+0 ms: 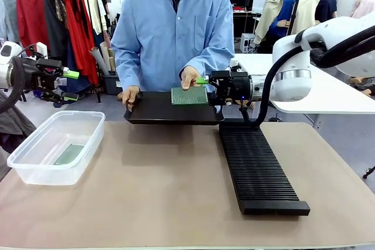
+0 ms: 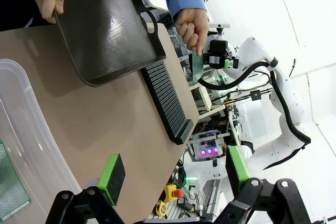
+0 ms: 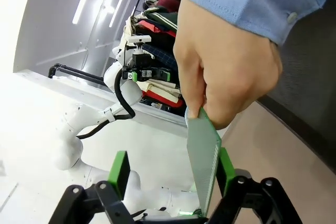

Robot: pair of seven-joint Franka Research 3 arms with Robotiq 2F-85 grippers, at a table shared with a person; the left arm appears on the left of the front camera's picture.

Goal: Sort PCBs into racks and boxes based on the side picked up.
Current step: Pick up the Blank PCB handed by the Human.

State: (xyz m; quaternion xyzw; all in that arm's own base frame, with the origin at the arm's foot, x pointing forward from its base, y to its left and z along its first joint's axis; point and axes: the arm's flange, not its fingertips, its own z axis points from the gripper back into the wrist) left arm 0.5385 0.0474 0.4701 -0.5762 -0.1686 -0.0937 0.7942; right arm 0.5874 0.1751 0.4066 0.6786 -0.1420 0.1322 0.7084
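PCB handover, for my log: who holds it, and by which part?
The person's hand pinches the PCB by one edge; the right robot hand straddles it open, not gripping.

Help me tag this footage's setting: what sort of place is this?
Probably a robot research lab, not a factory: a person holds a PCB between the fingers of the right gripper over a work table, and a clothes rail of hanging garments stands behind.
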